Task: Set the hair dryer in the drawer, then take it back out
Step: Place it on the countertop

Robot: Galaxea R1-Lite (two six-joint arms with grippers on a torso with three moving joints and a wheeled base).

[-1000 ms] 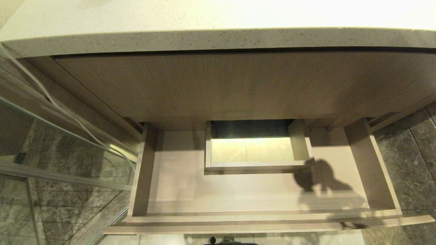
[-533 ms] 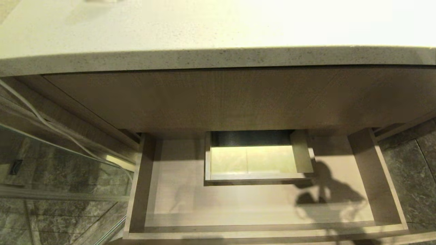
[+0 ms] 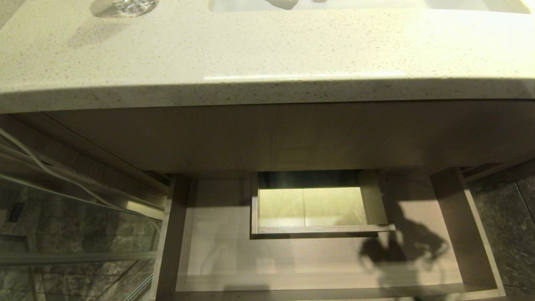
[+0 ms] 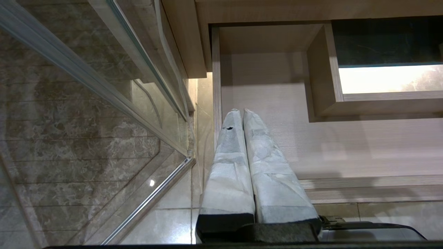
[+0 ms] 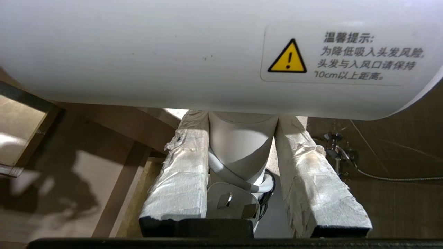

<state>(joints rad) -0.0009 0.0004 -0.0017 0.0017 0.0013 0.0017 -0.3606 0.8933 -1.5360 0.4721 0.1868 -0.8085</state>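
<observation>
**Hair dryer held to the right of open drawer**

Hair dryer (image 5: pixel 221 58) gripped at its handle between taped fingers (image 5: pixel 180 173) of right gripper (image 5: pixel 242 117), white barrel lying across the fingertips, plug (image 5: pixel 230 204) and cord tucked between the fingers. To the left of that gripper, open drawer (image 3: pixel 476 234) with boxed cutout (image 3: pixel 311 209). Left gripper (image 4: pixel 242 112) parked with fingers pressed together, beside the drawer's side wall.

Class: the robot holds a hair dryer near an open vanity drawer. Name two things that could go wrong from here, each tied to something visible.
1. The right end effector grips only the hair dryer by its handle, so the heavy barrel might twist or slip.
2. The plug and bundled cord hang loose beneath and could snag on the drawer wall or its boxed cutout.
</observation>
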